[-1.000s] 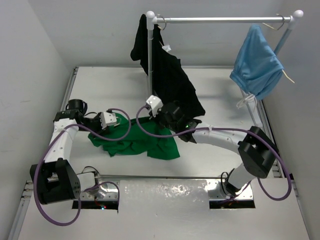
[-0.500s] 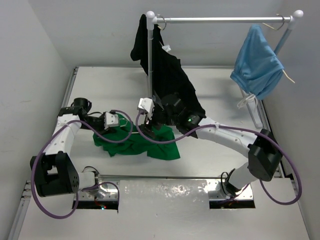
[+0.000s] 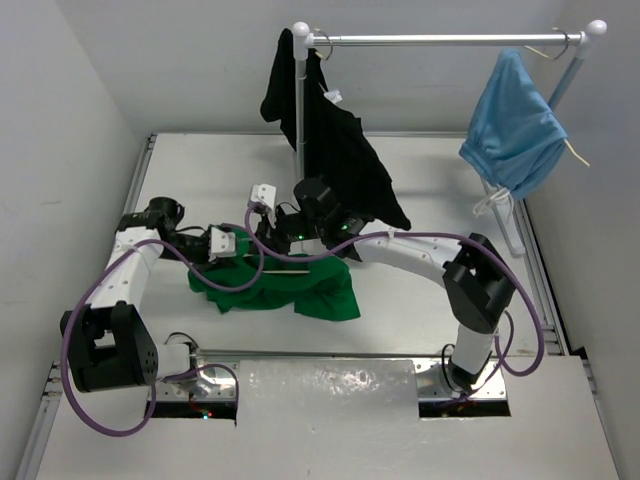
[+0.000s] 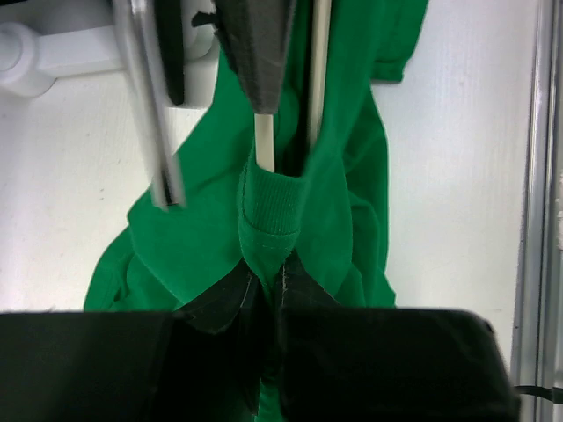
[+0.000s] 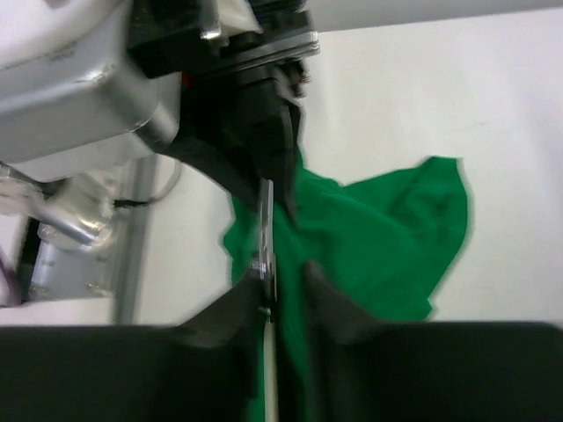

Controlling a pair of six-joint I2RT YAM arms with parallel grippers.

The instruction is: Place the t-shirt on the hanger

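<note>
Table (image 3: 430, 190): t-shirt (image 3: 275, 288) heaped near, left of centre; hanger (image 3: 285, 258) lies across its far edge. Rail (image 3: 440, 40) spans far right; left garment (image 3: 345, 165) hangs at its left end, right garment (image 3: 515, 125) at its right end.

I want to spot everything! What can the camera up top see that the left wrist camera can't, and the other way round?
Only the top camera shows the clothes rail with the black garment and the light-blue garment hanging on it. Only the left wrist camera shows, up close, the left gripper shut on a thick folded edge of green cloth. Both show the green t-shirt bunched on the white table, with the thin cream hanger right at the cloth.
</note>
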